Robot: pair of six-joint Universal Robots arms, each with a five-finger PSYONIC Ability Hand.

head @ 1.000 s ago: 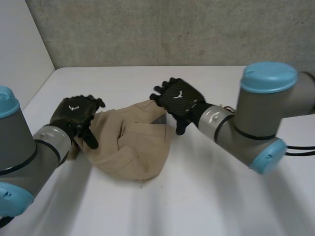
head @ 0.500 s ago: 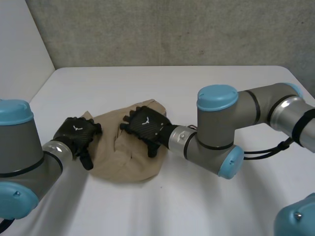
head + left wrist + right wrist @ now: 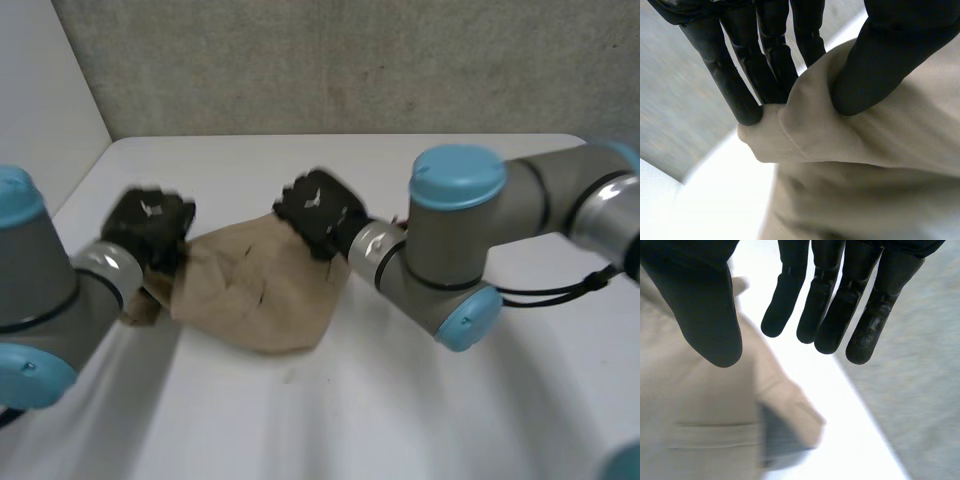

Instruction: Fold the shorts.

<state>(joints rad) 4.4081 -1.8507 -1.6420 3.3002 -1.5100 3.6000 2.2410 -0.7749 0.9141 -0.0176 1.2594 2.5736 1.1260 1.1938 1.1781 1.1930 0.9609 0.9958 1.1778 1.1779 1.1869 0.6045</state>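
Left hand (image 3: 890, 55): pinches shorts (image 3: 262, 292) at edge fold, thumb against fingers. Right hand (image 3: 832, 305): fingers straight, empty, above far edge. Advice: grip firmly, lay fold squarely across.

We note a robotics lab: plain white table (image 3: 420, 420), bare grey concrete wall (image 3: 350, 60) behind it, white side panel (image 3: 40, 90) alongside.

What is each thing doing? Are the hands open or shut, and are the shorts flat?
Shorts: crumpled, lying on the table, one edge pinched.
Left hand: shut, pinching the shorts' edge between thumb and fingers.
Right hand: open, fingers straight, at the shorts' other side, holding nothing.
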